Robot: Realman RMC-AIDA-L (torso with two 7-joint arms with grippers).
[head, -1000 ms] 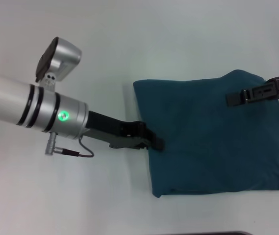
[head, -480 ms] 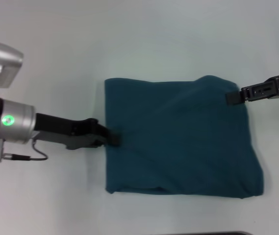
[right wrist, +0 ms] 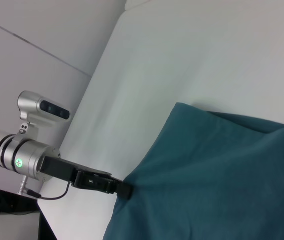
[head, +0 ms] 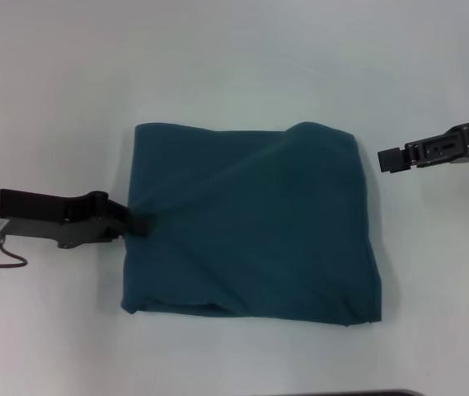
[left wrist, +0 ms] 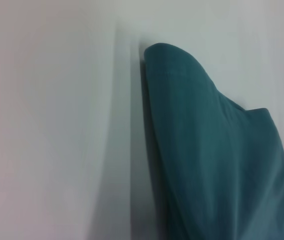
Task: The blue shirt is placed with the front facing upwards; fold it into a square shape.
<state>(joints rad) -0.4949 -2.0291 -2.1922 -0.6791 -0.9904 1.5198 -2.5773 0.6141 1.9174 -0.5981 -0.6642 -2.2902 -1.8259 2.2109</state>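
The blue shirt (head: 250, 223) lies folded into a rough square on the white table, with no print or collar showing. My left gripper (head: 135, 224) is shut on the middle of its left edge, and creases run from that pinch across the cloth. The right wrist view shows the same grip, the left gripper (right wrist: 124, 190) biting the blue shirt (right wrist: 221, 175) at its edge. A rounded corner of the blue shirt (left wrist: 216, 165) shows in the lower right of the left wrist view. My right gripper (head: 391, 159) hangs just off the shirt's far right corner, apart from the cloth.
The white table (head: 234, 74) surrounds the shirt on all sides. A dark strip (head: 341, 393) runs along the table's near edge. A cable (head: 3, 260) loops from the left wrist.
My left gripper has pulled back to the left, dragging the shirt with it across the table. The right gripper stayed put, so the shirt's right corner has slid out from under it.
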